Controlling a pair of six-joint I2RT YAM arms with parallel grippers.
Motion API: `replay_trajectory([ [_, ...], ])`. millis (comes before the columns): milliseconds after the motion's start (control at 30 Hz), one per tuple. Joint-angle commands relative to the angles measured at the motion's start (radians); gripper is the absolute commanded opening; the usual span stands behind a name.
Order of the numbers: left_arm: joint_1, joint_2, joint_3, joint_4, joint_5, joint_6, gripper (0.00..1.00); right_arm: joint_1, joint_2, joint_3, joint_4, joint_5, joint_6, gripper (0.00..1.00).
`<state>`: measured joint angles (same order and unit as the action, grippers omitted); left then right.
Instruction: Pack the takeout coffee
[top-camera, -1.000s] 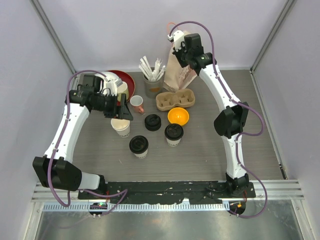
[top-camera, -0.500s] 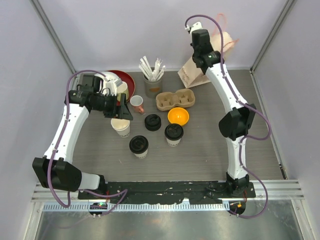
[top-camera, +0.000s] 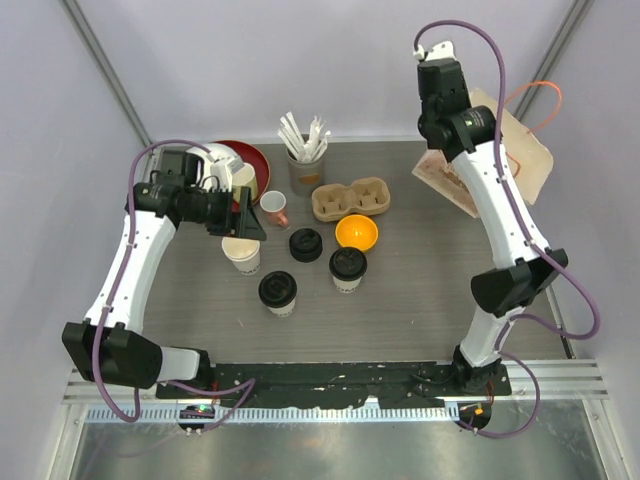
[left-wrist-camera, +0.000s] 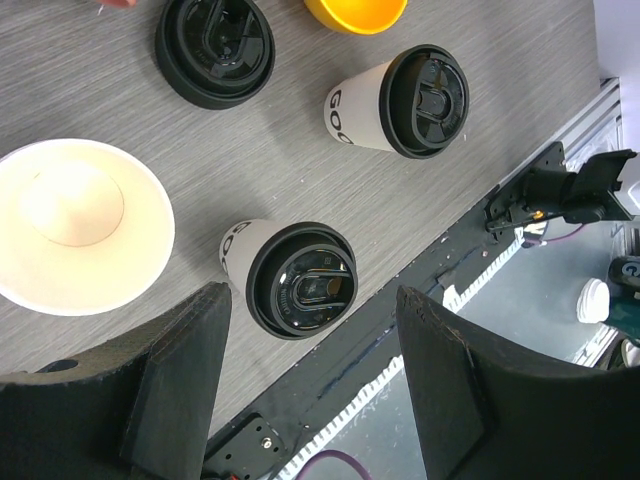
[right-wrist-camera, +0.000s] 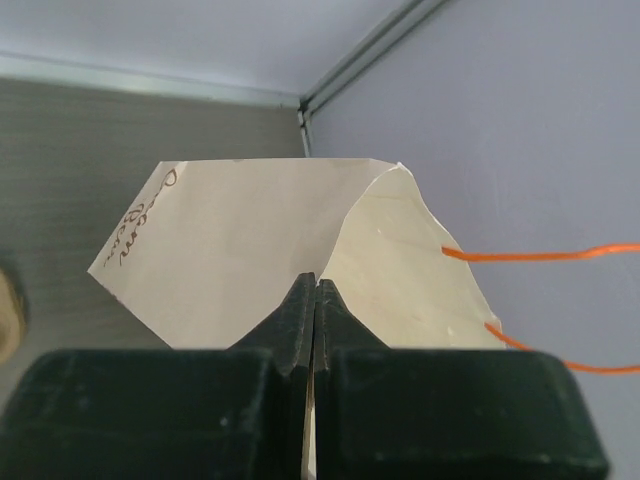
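Paper bag (right-wrist-camera: 250, 240) hangs pinched by its edge in the right end effector (right-wrist-camera: 315, 290), clamped tight, raised at the right rear, probably to be opened. Near cup (top-camera: 278, 292) and far cup (top-camera: 348, 268) stand lidded mid-tabletop (top-camera: 400, 300) beside the left end effector (top-camera: 247, 213), whose fingers are apart

Grey wood-grain table (top-camera: 400, 300), boxed in by pale lilac walls (top-camera: 250, 70), metal posts (top-camera: 108, 75) at the far corners, aluminium rails (top-camera: 560, 378) along the near edge; even light.
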<state>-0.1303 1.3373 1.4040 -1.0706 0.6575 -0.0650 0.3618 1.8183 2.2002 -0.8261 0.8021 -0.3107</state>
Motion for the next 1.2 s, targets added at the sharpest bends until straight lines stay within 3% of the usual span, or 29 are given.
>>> replay_trajectory([
  [0,0.004,-0.026,0.006,0.017,0.04,0.021,0.71,0.038,-0.126,-0.049,-0.306,-0.012,0.151,0.01],
  [167,0.004,-0.027,0.01,0.018,0.048,0.019,0.71,0.107,-0.267,-0.282,-0.427,-0.144,0.248,0.01],
  [500,0.004,-0.043,0.004,0.023,0.036,0.018,0.71,0.213,-0.352,-0.447,-0.683,0.051,0.394,0.01],
  [667,0.004,-0.055,0.001,0.023,0.028,0.017,0.71,0.215,-0.387,-0.433,-0.685,0.095,0.413,0.01],
  [833,0.006,-0.062,0.001,0.023,0.014,0.022,0.71,0.213,-0.367,-0.565,-0.595,0.052,0.41,0.01],
  [1167,0.004,-0.056,0.006,0.023,0.008,0.024,0.71,0.215,-0.312,-0.603,-0.482,-0.098,0.499,0.01],
])
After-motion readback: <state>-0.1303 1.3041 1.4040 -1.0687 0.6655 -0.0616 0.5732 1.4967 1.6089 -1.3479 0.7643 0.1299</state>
